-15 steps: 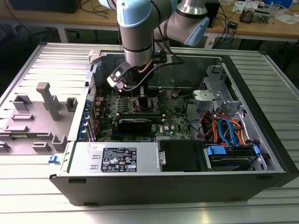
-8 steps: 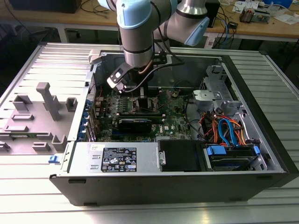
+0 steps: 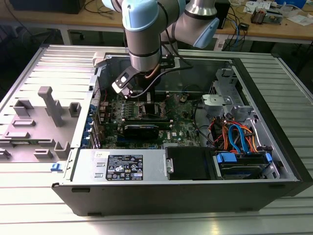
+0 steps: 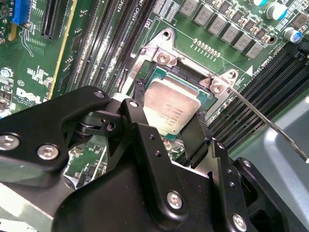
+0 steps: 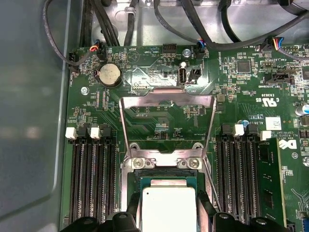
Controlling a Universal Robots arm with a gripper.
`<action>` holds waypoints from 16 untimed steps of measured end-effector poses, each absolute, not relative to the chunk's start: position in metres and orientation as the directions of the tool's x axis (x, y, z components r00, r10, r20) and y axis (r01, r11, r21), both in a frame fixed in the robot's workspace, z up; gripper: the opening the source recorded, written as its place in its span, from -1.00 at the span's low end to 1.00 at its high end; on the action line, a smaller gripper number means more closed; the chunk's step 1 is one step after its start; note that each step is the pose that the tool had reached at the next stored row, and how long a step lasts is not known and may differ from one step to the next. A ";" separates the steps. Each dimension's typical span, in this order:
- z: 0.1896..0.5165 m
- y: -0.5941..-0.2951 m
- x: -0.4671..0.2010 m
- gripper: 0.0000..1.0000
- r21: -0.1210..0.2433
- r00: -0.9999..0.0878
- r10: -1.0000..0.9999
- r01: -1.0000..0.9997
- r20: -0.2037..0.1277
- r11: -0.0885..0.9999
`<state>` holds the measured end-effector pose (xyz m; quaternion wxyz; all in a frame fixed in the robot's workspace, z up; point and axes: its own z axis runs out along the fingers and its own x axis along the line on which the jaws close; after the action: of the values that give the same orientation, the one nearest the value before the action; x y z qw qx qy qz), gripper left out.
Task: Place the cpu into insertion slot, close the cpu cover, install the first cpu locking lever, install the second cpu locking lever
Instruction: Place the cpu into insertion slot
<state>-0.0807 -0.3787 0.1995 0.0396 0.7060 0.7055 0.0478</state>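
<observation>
Exterior view: the silver and pale-blue robot arm (image 3: 142,34) comes in from the upper centre of the frame into the open dark metal computer case (image 3: 195,198). We see its black gripper (image 3: 146,98) low over the green motherboard (image 3: 183,122), mid-frame.

Second wrist view: the gripper (image 4: 169,113) is open about chip-wide, with its black fingers (image 4: 140,121) pressed against two opposite edges of the cpu (image 4: 171,106), a small flat square chip with a silver-grey metal top. The cpu sits in or just over the insertion slot (image 4: 186,71), a square dark-rimmed socket; we can't tell if it's fully seated. A thin steel wire lever (image 4: 270,126) sticks out free beside the socket.

First wrist view: the gripper (image 5: 167,212) clamps the cpu (image 5: 166,210) at the insertion slot (image 5: 166,173). The cpu cover (image 5: 164,100), a thin silver-grey metal frame with a large square window, is swung open away from the slot.
</observation>
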 end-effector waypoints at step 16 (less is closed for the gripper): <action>0.196 -0.378 -0.079 0.09 0.122 0.000 1.000 0.993 0.011 -0.001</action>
<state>-0.0790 -0.3776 0.1957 0.0392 0.7060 0.7056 0.0471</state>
